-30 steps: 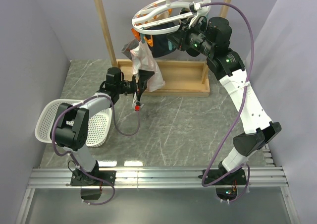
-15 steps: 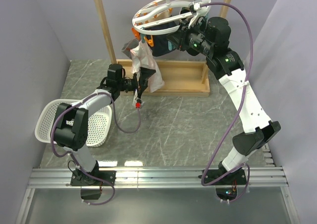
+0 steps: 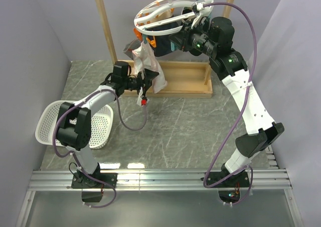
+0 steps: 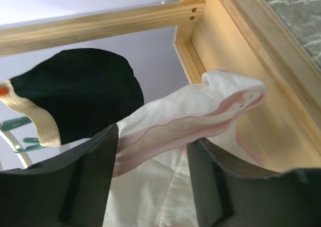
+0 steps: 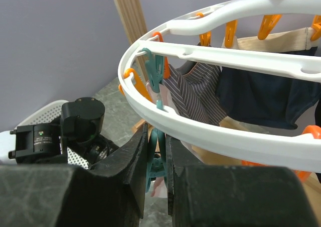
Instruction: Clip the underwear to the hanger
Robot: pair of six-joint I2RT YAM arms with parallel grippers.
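The white underwear [image 3: 149,66] with pink trim hangs below the left side of the white oval hanger [image 3: 150,11], which hangs from the wooden rack. My left gripper [image 3: 148,79] is at its lower part. In the left wrist view the fingers [image 4: 95,177] stand apart with the underwear [image 4: 200,114] spread between and behind them, not pinched. My right gripper [image 3: 175,40] reaches under the hanger ring [image 5: 210,134]. In the right wrist view it [image 5: 156,136] is shut on a teal clip [image 5: 155,161], with pale fabric just below.
The wooden frame rack [image 3: 107,31] stands at the back. Dark garments [image 3: 163,38] and a grey striped cloth [image 5: 195,94] hang from the hanger. A white basket [image 3: 52,119] sits at the left. A red-tipped piece [image 3: 144,103] dangles under the left gripper.
My left gripper has begun to close at the lower part of the underwear. The right arm and the hanger have stayed still.
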